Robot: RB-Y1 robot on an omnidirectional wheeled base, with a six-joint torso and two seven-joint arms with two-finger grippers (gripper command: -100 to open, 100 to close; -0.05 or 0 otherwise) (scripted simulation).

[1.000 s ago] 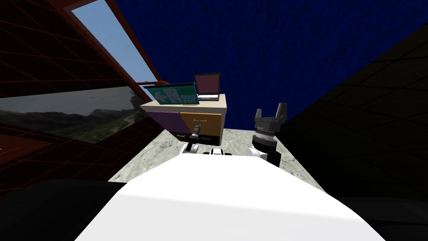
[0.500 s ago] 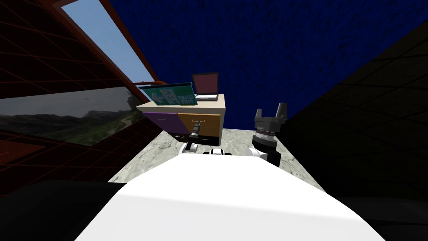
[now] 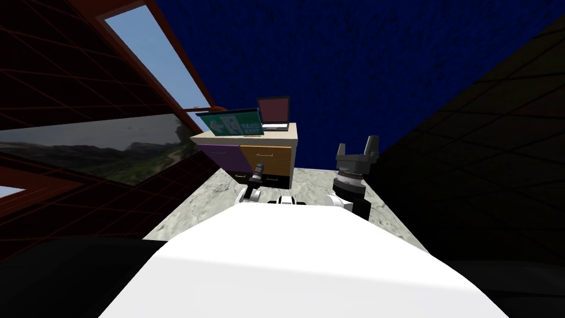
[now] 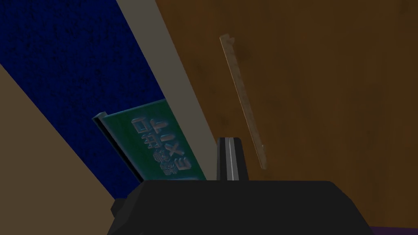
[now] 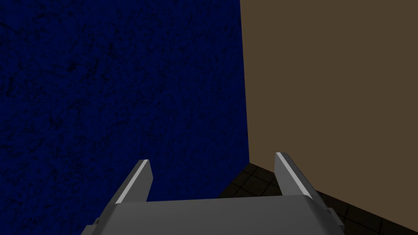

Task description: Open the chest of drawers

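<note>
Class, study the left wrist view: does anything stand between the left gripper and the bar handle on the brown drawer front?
Nothing visible does. The left gripper, jaws shut, points at the brown drawer front, with the bar handle just beside its tip, bare.

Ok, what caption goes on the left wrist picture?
Left gripper, closed, near the thin bar handle on the orange-brown drawer front, green exit sign alongside.
</note>
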